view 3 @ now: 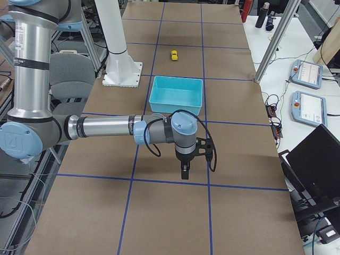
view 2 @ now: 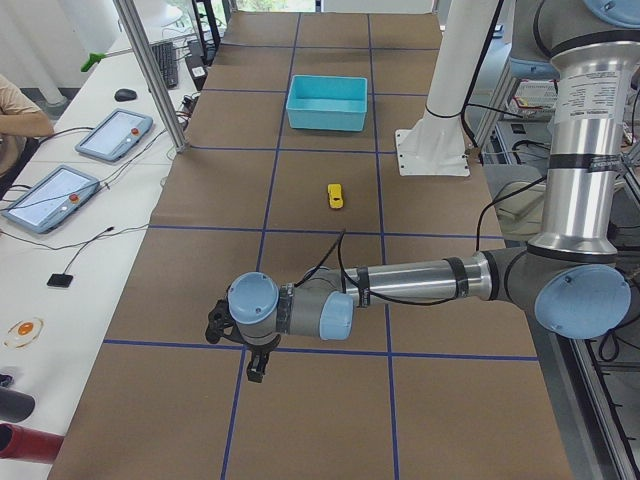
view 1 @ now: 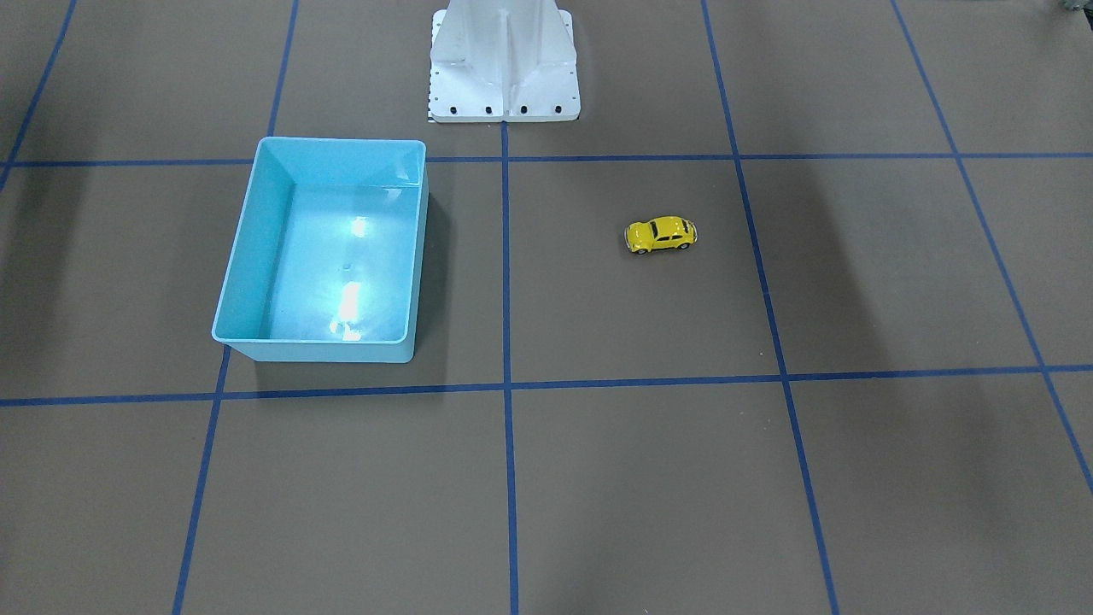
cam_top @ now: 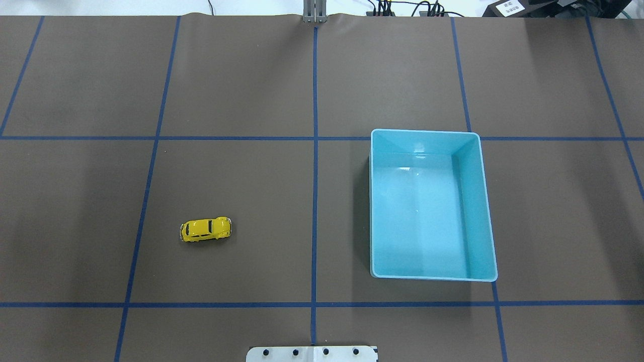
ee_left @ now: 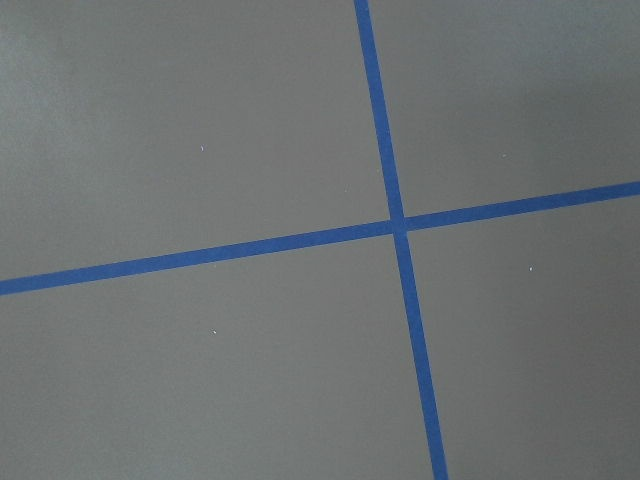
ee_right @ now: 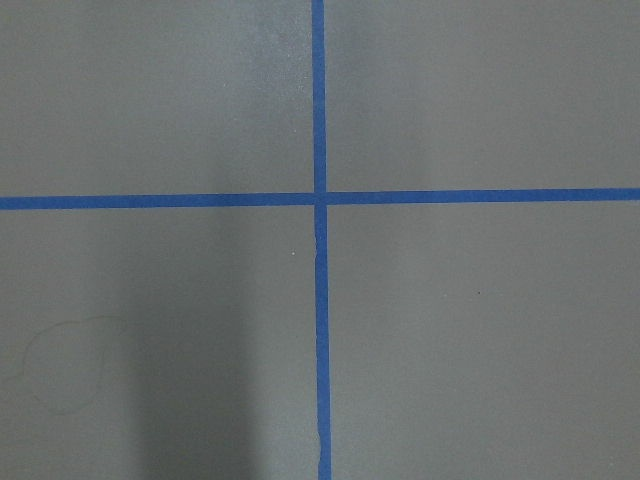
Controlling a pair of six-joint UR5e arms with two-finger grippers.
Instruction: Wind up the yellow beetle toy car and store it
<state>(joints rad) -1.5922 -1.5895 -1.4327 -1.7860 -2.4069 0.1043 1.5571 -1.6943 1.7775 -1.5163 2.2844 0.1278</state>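
Note:
The yellow beetle toy car [view 1: 660,235] stands on its wheels on the brown mat, alone in its grid square; it also shows in the overhead view [cam_top: 206,229] and small in both side views [view 2: 335,196] [view 3: 173,55]. The light-blue bin [cam_top: 375,201] stands empty across the centre line from it. My left gripper [view 2: 256,368] hangs over the mat far from the car, toward the table's left end. My right gripper [view 3: 184,172] hangs past the bin [view 3: 176,101] toward the right end. Both show only in side views, so I cannot tell whether they are open or shut.
The white robot base [view 1: 504,94] stands at the table's near edge between car and bin. Blue tape lines [ee_left: 398,224] [ee_right: 319,197] grid the mat; both wrist views show only mat and tape. Tablets [view 2: 110,135] lie on a side table.

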